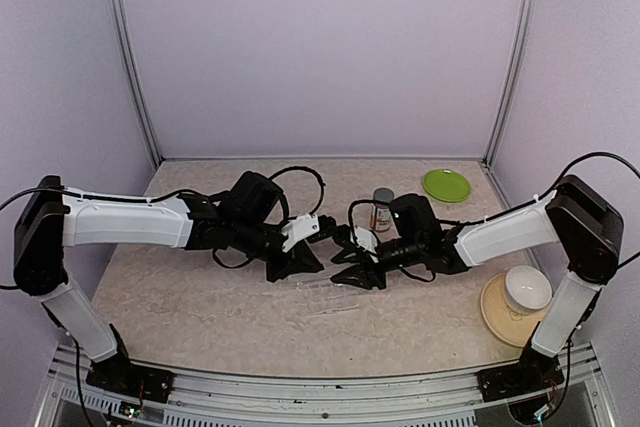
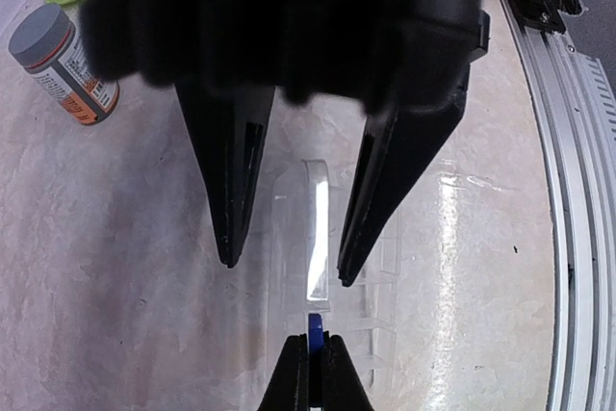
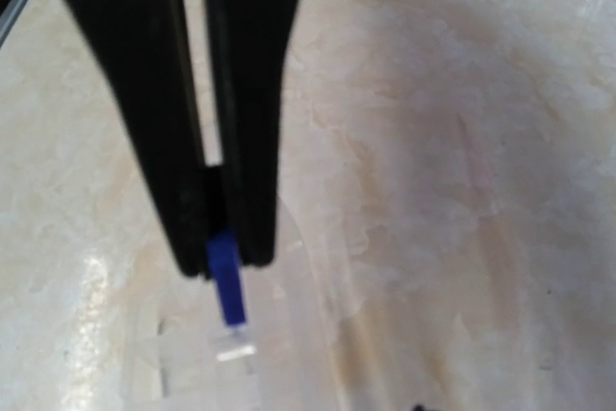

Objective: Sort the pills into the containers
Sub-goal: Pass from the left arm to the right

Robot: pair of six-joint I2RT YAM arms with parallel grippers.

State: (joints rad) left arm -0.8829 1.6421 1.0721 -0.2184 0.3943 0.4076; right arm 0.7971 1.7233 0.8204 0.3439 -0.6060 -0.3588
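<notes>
Left claw pinching pill, lengthwise past tips

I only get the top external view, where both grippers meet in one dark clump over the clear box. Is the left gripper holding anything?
Observer: Yes. The left wrist view shows the left gripper shut on a blue pill that sticks out past its tips.
Operator: And the right one?
Observer: In that same view the right gripper faces it, jaws apart, gripping nothing.
Operator: Where is the pill relative to the box?
Observer: The right wrist view shows it hanging tip-down over the clear pill box. I cannot tell whether it touches the plastic.
</notes>
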